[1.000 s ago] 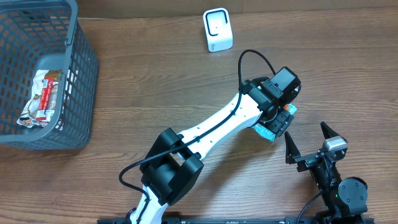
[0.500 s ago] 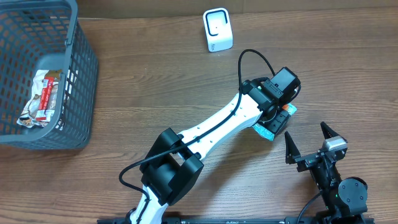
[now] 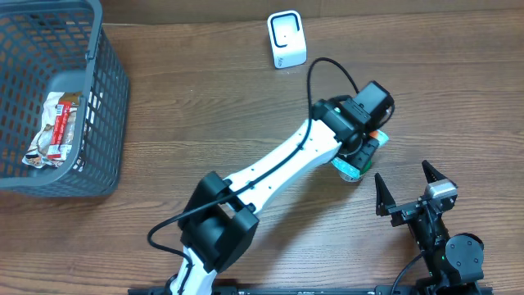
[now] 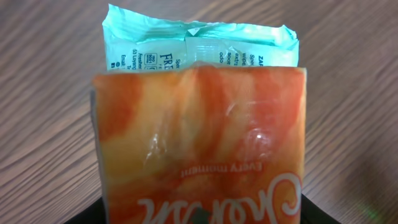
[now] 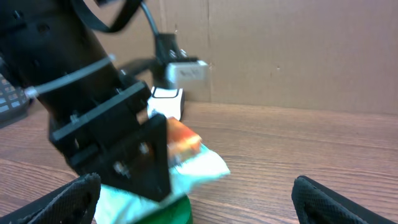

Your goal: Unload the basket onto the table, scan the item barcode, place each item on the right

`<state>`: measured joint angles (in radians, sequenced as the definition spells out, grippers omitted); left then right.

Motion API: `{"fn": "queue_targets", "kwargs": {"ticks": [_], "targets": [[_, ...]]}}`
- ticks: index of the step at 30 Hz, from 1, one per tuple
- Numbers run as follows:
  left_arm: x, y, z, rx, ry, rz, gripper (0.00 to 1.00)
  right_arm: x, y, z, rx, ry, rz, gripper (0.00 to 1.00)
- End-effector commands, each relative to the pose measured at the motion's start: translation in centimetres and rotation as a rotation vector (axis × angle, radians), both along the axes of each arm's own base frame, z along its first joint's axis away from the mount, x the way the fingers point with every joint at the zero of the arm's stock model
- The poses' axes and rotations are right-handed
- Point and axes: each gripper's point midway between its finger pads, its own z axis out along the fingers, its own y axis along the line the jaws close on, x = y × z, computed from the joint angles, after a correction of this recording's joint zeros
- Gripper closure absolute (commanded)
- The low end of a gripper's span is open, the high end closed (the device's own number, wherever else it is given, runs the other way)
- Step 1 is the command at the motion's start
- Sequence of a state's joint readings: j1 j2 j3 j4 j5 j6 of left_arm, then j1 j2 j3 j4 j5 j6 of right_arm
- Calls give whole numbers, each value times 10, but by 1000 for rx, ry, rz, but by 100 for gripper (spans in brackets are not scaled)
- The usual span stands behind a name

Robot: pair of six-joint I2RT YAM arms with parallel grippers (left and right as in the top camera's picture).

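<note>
My left gripper (image 3: 364, 152) is shut on an orange tissue pack (image 4: 199, 137), which fills the left wrist view between the dark jaws (image 4: 199, 214). Behind it lies a teal pack (image 4: 199, 46) with small print. In the right wrist view the orange pack (image 5: 183, 138) sits tilted in the black fingers above the teal pack (image 5: 202, 168), with a green round thing (image 5: 168, 211) below. No barcode shows on the item. The white scanner (image 3: 286, 39) stands at the far edge of the table. My right gripper (image 3: 403, 176) is open and holds nothing, just right of the packs.
A grey plastic basket (image 3: 106, 90) stands at the far left with snack packets (image 3: 57, 127) inside. The left arm's black cable (image 3: 327, 74) loops above its wrist. A cardboard wall (image 5: 280, 50) backs the table.
The left jaws have closed in on the orange pack. The left arm's wrist has shifted slightly up and left, and the packs under it look turned. The right arm has not moved.
</note>
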<state>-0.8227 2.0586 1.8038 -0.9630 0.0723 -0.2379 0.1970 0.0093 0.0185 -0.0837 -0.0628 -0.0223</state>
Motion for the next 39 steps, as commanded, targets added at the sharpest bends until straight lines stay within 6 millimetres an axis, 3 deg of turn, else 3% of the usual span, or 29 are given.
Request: {"fn": "queue_targets", "kwargs": {"ticks": [1,10,13,19,23,33,39], "targets": [[26,25,47,-46,-80,120,49,1,-2,-3,-2,1,-10,0],[28,78,25,101,-14,248,55,1,-2,-3,-2,1,-10,0],[27,85,16,133,-13,262,54,1,-2,-3,-2,1,-10,0],[15,80,-23,122,29,272,53,1,-2,-3,-2,1,-10,0],[-12,63,-52,45,138,217,54,1,-2,-3,-2,1,-10,0],[-45,37,-55,-37,260,167,53,1,-2,-3,-2,1,-10,0],[-43,35,-55,-29,239,199,50,1,-2,-3,-2,1,-10,0]]}}
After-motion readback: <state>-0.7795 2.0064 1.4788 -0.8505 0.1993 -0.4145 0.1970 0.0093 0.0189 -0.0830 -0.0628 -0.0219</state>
